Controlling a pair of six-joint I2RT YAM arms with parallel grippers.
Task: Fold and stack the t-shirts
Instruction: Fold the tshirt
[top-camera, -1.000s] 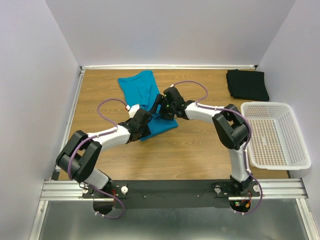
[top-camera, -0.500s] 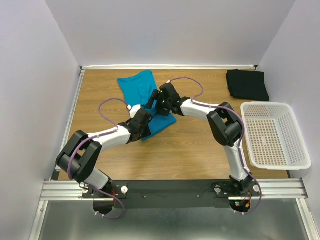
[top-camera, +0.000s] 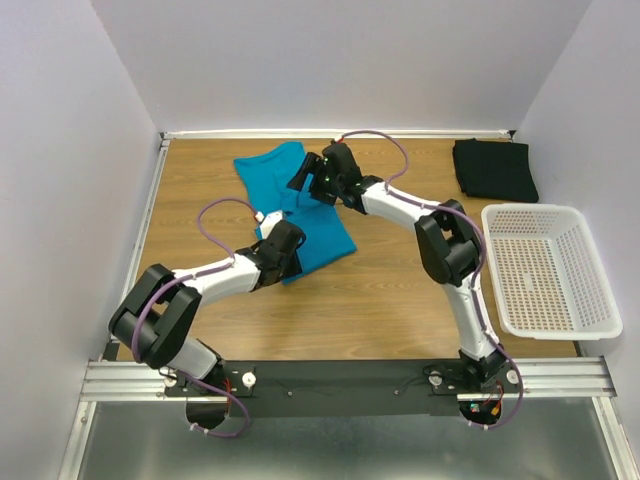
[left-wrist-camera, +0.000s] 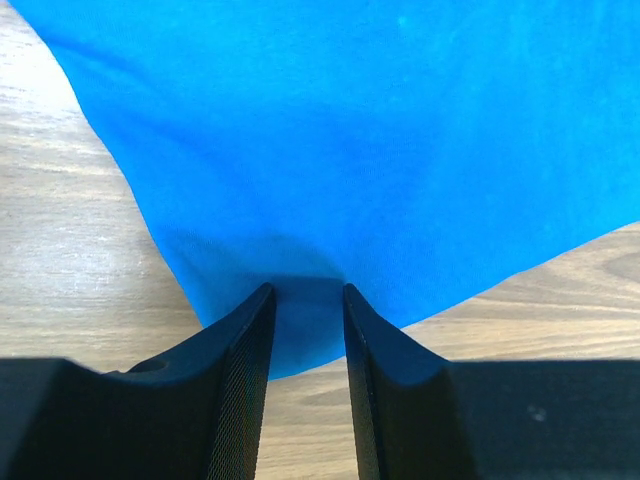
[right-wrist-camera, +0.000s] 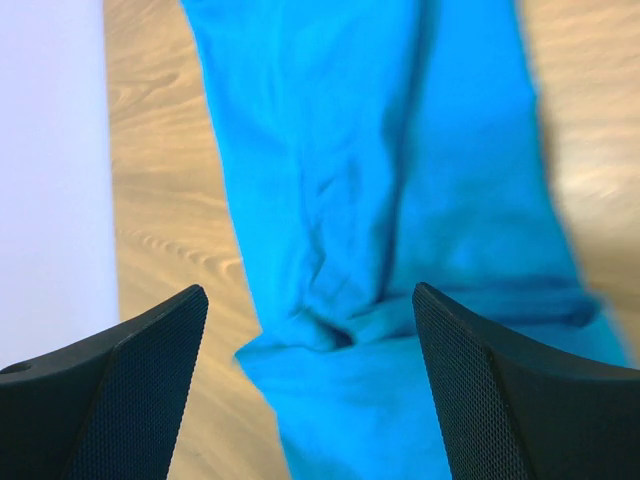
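Observation:
The teal-blue t-shirt (top-camera: 325, 235) lies partly folded on the wooden table, left of centre. My left gripper (top-camera: 290, 240) is at its near edge. In the left wrist view the jaws (left-wrist-camera: 306, 292) stand close together, slightly parted over the shirt's flat near corner. My right gripper (top-camera: 303, 178) hovers open over the shirt's far part. In the right wrist view it (right-wrist-camera: 310, 300) is wide apart above wrinkled teal cloth (right-wrist-camera: 380, 150), holding nothing. The black t-shirt (top-camera: 494, 168) lies folded at the far right corner.
A white perforated basket (top-camera: 590, 318) stands at the right edge of the table. White walls close the table at the back and both sides; the left wall shows in the right wrist view (right-wrist-camera: 50, 150). Both arms reach in over the table.
My right gripper has moved away from the shirt's middle toward its far end. The teal shirt now lies flatter and wider near the left gripper, which has stayed put.

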